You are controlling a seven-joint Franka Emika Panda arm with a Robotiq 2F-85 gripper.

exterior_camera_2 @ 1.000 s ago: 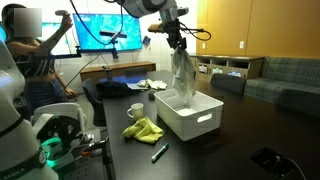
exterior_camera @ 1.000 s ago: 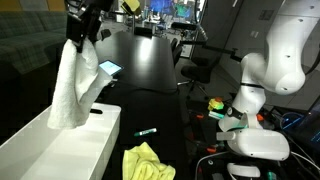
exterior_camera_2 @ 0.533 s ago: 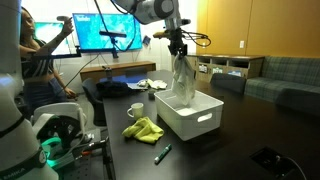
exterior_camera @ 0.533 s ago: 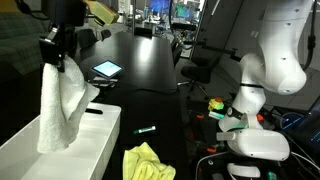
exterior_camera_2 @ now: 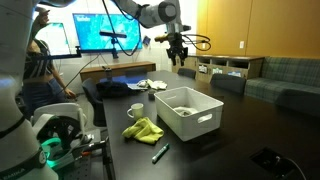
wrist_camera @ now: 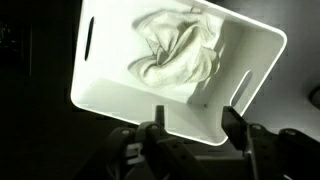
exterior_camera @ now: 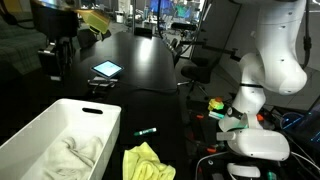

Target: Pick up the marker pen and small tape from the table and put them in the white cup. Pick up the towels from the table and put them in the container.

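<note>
1. Exterior view, looking along the dark glossy surface [exterior_camera: 150,80].
   - The container [exterior_camera: 25,140] is noted as smooth, rigid white plastic, rectangular and tall-walled, with a slot handle [exterior_camera: 97,110] cut in its short end.
   - The white towel [exterior_camera: 75,155] is seen inside it, soft and crumpled in loose folds.
   - The yellow-green towel [exterior_camera: 147,163] lies bunched on the surface just beside the container.
   - The marker pen [exterior_camera: 146,131] lies flat nearby.
   - A flat device [exterior_camera: 105,69] has a lit screen; its content is too small to be read.
   - The gripper [exterior_camera: 57,72] hangs pointed down above the container's far end. The jaws cannot be judged here.

2. Exterior view from the opposite side.
   - The arm [exterior_camera_2: 150,12] is seen reaching in from above, with the wrist bent downward.
   - The gripper [exterior_camera_2: 181,68] is held above the container [exterior_camera_2: 205,120], apart from it.
   - A rounded white cup [exterior_camera_2: 135,111] stands near the yellow-green towel [exterior_camera_2: 145,129].
   - The marker pen [exterior_camera_2: 160,152] lies closer to the camera.

3. Wrist view, looking straight down.
   - The gripper [wrist_camera: 195,120] is shown with its jaws spread apart and nothing between them.
   - The white towel [wrist_camera: 178,52] lies rumpled inside the container [wrist_camera: 130,100].
</note>
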